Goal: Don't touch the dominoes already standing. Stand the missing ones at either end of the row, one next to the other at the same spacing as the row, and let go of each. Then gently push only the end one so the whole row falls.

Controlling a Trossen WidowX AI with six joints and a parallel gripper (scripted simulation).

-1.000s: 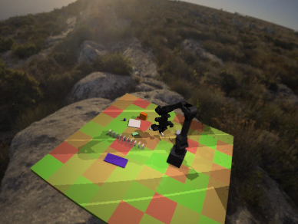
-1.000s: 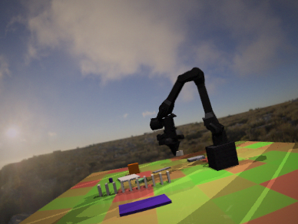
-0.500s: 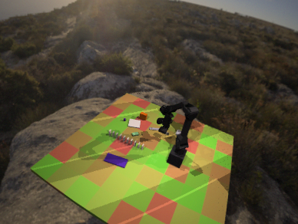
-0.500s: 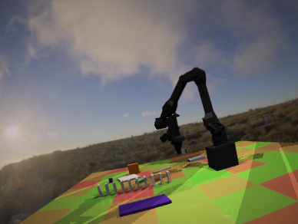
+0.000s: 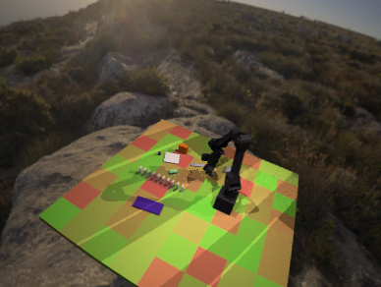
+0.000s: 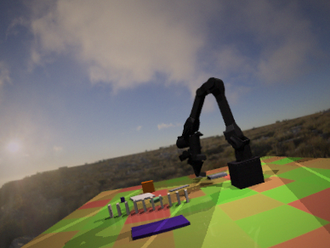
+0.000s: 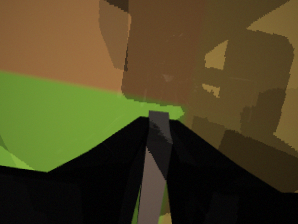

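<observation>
My gripper (image 5: 209, 172) (image 6: 198, 174) (image 7: 157, 128) is shut on a pale grey domino (image 7: 159, 122), which shows between the fingertips in the wrist view. It is above the table, on the arm-base side of the row and away from it. The row's standing white dominoes (image 5: 140, 170) (image 6: 185, 195) are upright in a line, with its right end nearest the gripper. Whether the held domino touches the table cannot be told.
A purple slab (image 5: 147, 205) (image 6: 161, 227) lies in front of the row. Behind it are a green piece (image 5: 173, 172), a white plate (image 5: 172, 158) (image 6: 140, 197), an orange block (image 5: 183, 147) (image 6: 147, 186) and a small blue cube (image 5: 159, 153) (image 6: 122, 199). Pale bars (image 5: 197, 165) (image 6: 218, 175) lie near the arm.
</observation>
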